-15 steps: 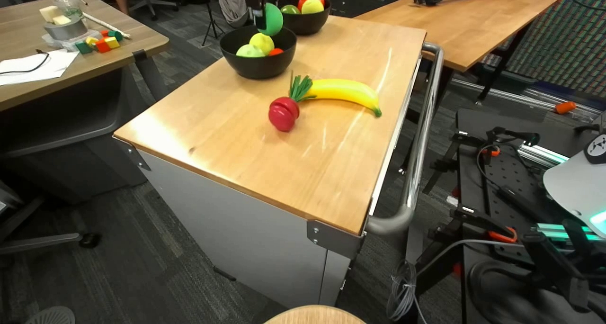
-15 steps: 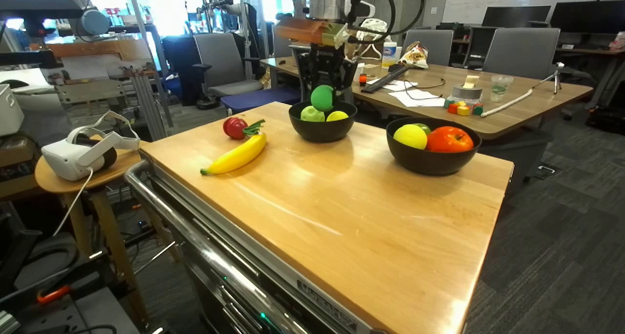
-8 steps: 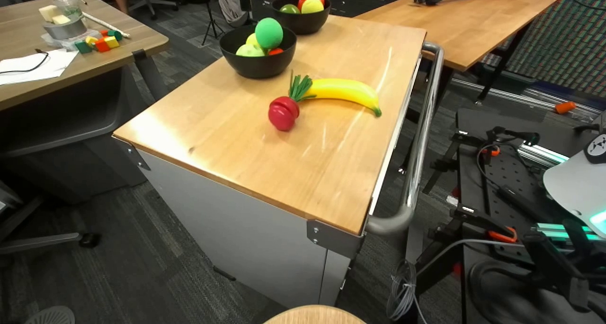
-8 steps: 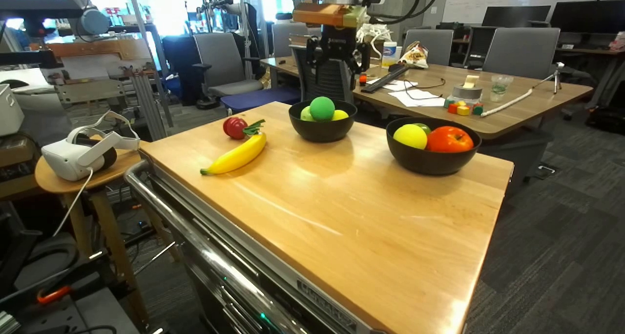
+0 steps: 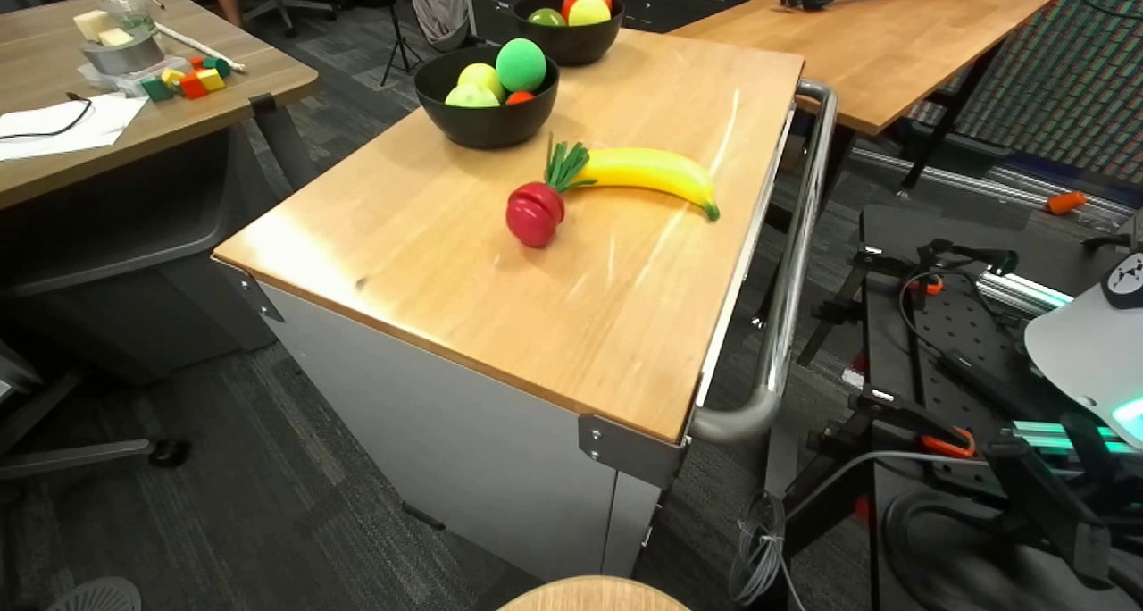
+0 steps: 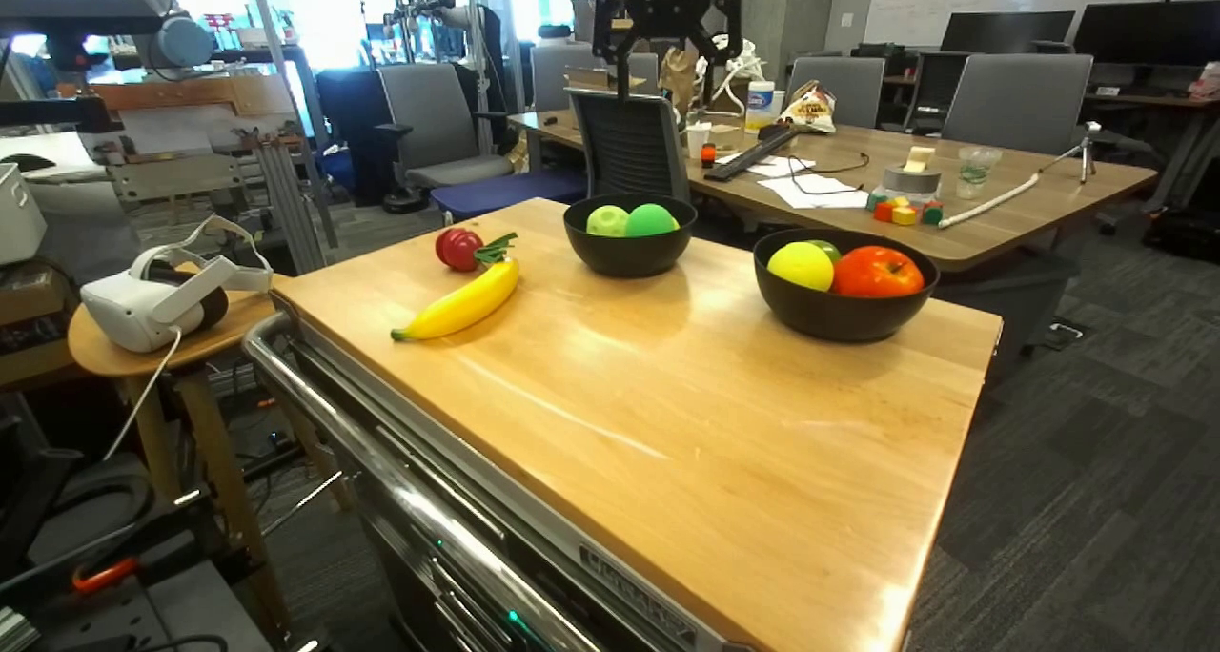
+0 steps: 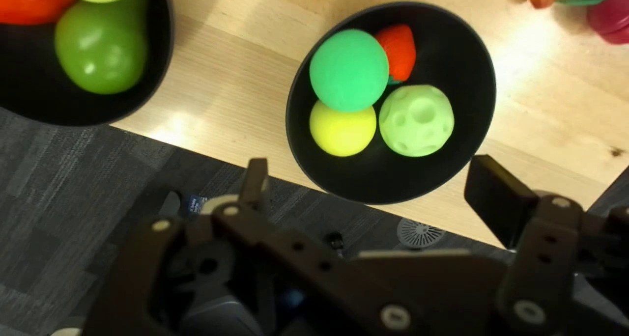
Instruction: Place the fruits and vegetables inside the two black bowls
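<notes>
My gripper (image 6: 665, 88) hangs high above the nearer-to-arm black bowl (image 6: 629, 256), its jaws wide apart with nothing between them. Inside that bowl, in the wrist view, a green ball (image 7: 349, 70) leans over a yellow ball (image 7: 342, 129), beside a dimpled pale green ball (image 7: 416, 121) and a red piece (image 7: 399, 51). The second black bowl (image 6: 843, 320) holds a red tomato (image 6: 879, 273), a yellow round fruit (image 6: 801, 267) and a glossy green piece (image 7: 100, 46). On the wooden top lie a banana (image 6: 462, 301) and a red piece with green leaves (image 6: 459, 250), leaves against the banana's end.
The wooden cart top (image 5: 500, 307) has a metal handle rail (image 5: 799, 263) along one long side. A stool with a white headset (image 6: 172, 280) stands by one end. Behind is a table (image 6: 1029, 190) with papers and small blocks.
The green ball, at the fingertips a second ago, has been let go into the bowl and has rolled slightly to one side there. My gripper has opened and risen away from it.
</notes>
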